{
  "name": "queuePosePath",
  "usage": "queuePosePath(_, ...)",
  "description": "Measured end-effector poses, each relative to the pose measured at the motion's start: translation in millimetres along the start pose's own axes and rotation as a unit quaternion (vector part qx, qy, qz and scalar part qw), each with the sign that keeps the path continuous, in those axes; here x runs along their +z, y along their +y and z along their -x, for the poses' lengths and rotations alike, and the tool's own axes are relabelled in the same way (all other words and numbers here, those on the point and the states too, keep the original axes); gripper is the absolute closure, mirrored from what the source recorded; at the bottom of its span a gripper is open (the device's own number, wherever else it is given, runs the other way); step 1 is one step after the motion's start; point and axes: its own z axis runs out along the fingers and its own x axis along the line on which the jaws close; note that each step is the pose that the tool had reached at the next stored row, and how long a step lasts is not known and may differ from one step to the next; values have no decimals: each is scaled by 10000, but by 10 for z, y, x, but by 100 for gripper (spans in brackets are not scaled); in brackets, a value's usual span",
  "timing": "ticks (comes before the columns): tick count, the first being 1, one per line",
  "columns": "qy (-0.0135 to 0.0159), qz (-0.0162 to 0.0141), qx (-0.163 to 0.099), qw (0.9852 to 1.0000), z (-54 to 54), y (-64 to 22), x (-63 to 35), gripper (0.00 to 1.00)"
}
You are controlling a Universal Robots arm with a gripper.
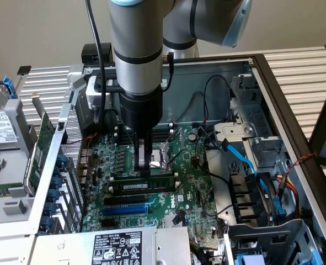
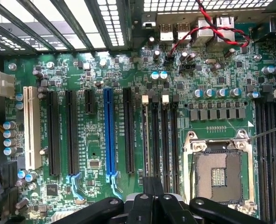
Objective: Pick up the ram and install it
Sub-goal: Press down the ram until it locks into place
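The ram (image 1: 146, 185), a narrow green stick with a white label strip, stands on edge in a black memory slot on the motherboard (image 1: 190, 182), just in front of the CPU socket (image 1: 165, 153). My gripper (image 1: 144, 171) hangs straight down over it with its fingers shut, and the tips rest on the stick's top edge near its middle. In the wrist view the shut gripper (image 2: 152, 186) sits over the row of black memory slots (image 2: 160, 135), beside the open CPU socket (image 2: 220, 175). Nothing is clamped between the fingers.
A green expansion card (image 1: 44, 144) stands upright outside the case at the exterior view's left. Blue and black cables (image 1: 245, 161) cross the drive cage at that view's right. The power supply (image 1: 118, 248) lies along the near edge. A blue slot (image 1: 127, 210) lies in front of the ram.
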Motion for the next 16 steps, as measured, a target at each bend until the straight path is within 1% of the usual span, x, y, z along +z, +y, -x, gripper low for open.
queuePosePath(7, 0, -9, 0, 10000, 24, 3, 26, 89)
queuePosePath(16, 7, -9, 0, 10000, 26, 4, 39, 89)
